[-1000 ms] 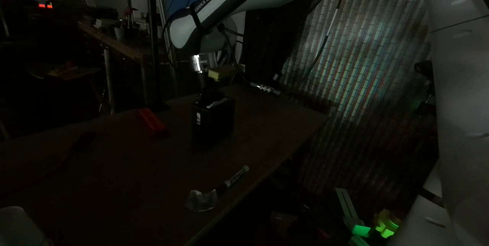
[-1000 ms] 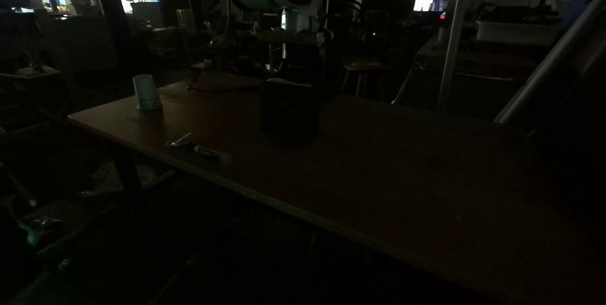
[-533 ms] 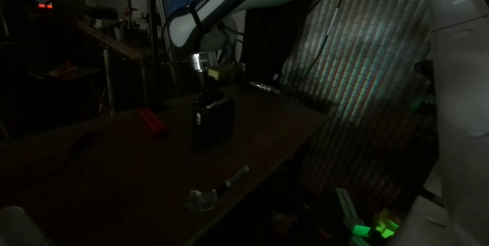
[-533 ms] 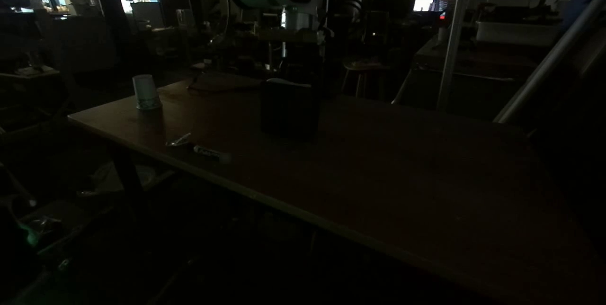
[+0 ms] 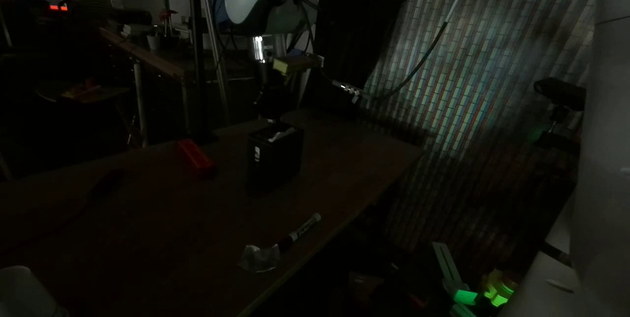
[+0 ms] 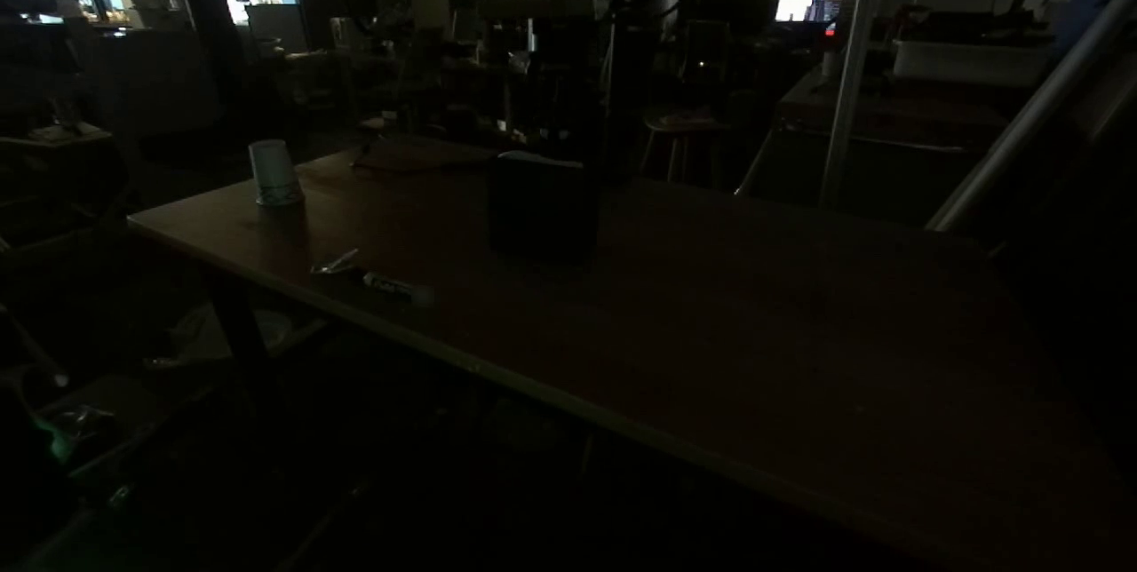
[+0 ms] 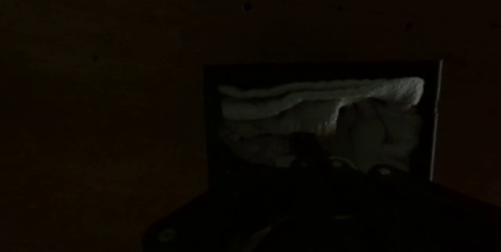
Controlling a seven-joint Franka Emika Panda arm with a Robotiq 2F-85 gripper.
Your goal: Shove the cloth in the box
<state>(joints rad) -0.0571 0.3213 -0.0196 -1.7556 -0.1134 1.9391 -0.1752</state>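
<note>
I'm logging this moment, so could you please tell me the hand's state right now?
Hand: too dark to tell whether open or closed; it hangs over the box, and no grip on the cloth inside can be made out.

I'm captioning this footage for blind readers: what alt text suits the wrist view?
A crumpled white cloth lies inside an open black rectangular box, seen from above, its brightest folds toward the picture's top. The robot's black gripper, too dark to tell open from shut, hides the box's near side. Dim brown tabletop shows around.
</note>
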